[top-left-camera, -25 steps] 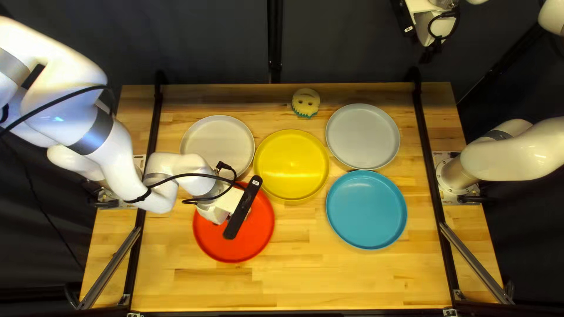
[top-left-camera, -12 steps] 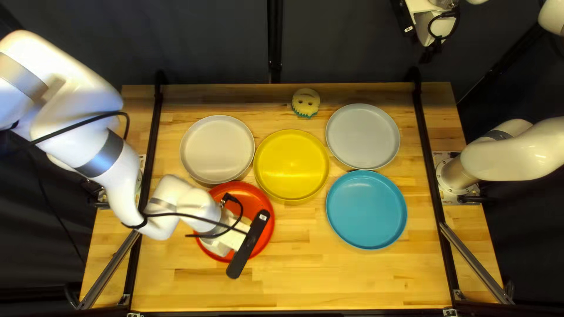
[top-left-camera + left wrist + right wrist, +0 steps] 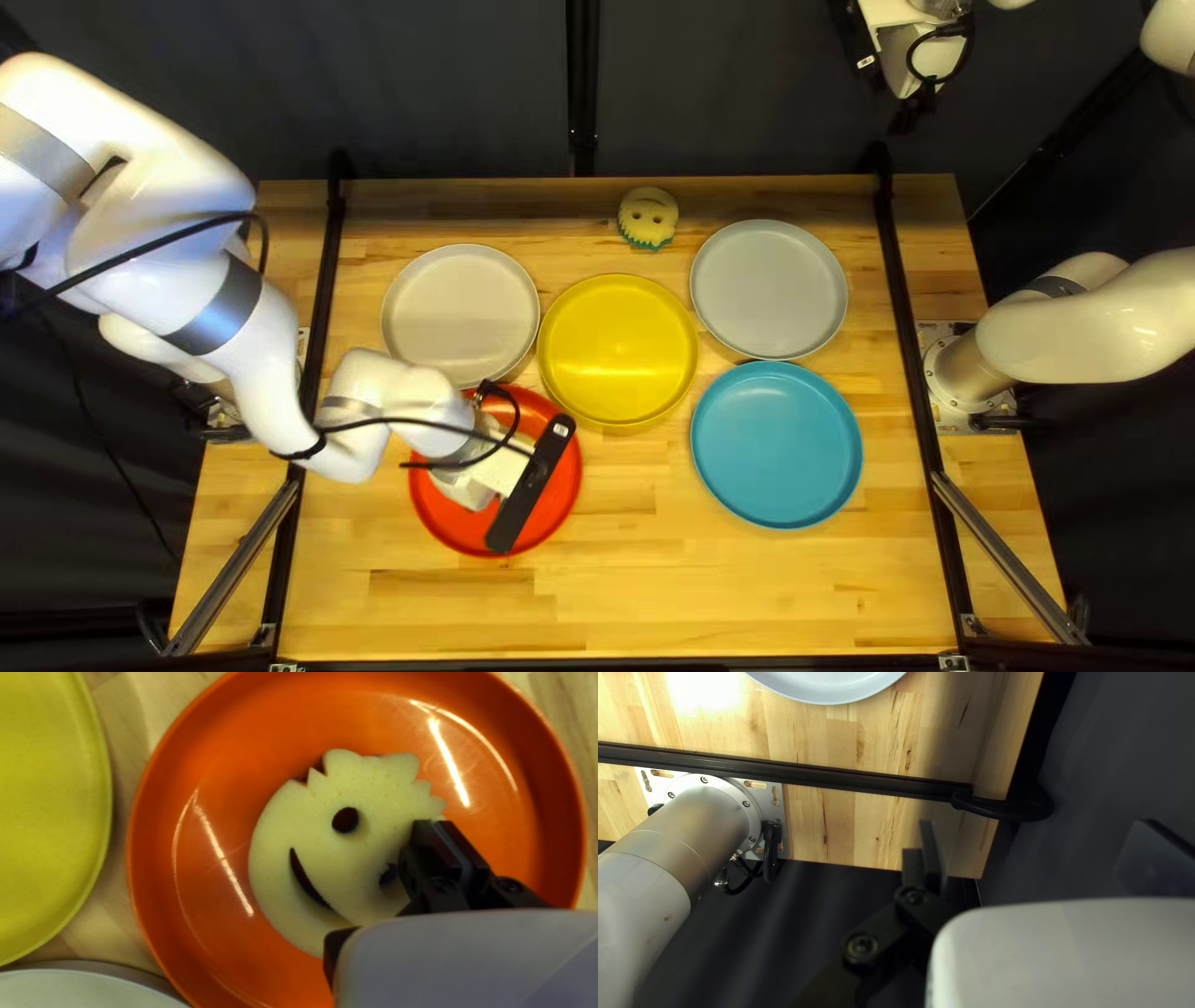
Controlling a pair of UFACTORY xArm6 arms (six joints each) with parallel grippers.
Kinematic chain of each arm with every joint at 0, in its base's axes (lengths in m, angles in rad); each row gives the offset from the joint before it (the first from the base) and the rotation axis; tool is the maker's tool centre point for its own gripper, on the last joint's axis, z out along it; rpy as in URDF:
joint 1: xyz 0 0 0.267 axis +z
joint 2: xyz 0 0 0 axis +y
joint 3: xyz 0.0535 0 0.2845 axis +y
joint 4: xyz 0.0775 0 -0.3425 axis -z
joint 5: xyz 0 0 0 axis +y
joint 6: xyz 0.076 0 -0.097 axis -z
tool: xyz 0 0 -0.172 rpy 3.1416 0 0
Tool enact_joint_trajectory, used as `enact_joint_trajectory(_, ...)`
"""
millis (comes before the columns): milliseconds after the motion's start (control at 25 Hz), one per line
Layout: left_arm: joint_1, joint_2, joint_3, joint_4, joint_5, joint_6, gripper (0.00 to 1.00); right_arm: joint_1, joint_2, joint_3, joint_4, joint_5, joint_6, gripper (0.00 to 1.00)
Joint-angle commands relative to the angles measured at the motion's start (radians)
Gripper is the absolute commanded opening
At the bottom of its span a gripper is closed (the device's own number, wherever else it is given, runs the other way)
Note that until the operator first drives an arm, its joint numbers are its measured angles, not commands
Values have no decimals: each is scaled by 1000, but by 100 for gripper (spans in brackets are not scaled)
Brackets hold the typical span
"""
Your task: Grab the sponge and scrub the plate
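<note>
Left hand: pinching a smiling sponge over the red plate. Right hand: raised, fingers spread. Second smiling sponge on the table, beyond the yellow plate.

The robot's left arm is glossy white and rounded, with silver-grey bands, a thin black cable and a black bar near its wrist. The right arm is likewise white, its round metal base ringed with small screws.

Sponge partly hidden, right arm cut off
</note>
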Motion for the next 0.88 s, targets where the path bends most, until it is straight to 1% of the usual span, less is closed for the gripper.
enact_joint_trajectory(40,-15,34,-37,9,-8,-12,0,0,0,0,0,0,0,100)
enact_joint_trajectory(200,-76,4,-33,89,8,-147,0,0,0,0,0,0,0,100)
enact_joint_trajectory(280,-120,-12,-42,152,28,-251,0,0,0,0,0,0,0,100)
enact_joint_trajectory(360,-157,-6,-60,198,36,-329,0,0,0,0,0,0,0,100)
enact_joint_trajectory(480,-192,17,-88,239,41,-393,0,0,0,0,0,0,0,100)
enact_joint_trajectory(640,-209,14,-86,259,50,-423,0,0,0,0,0,0,0,100)
enact_joint_trajectory(760,-199,10,-65,230,37,-388,0,0,0,0,0,0,0,100)
enact_joint_trajectory(880,-170,23,-70,195,28,-326,0,0,0,0,0,0,0,100)
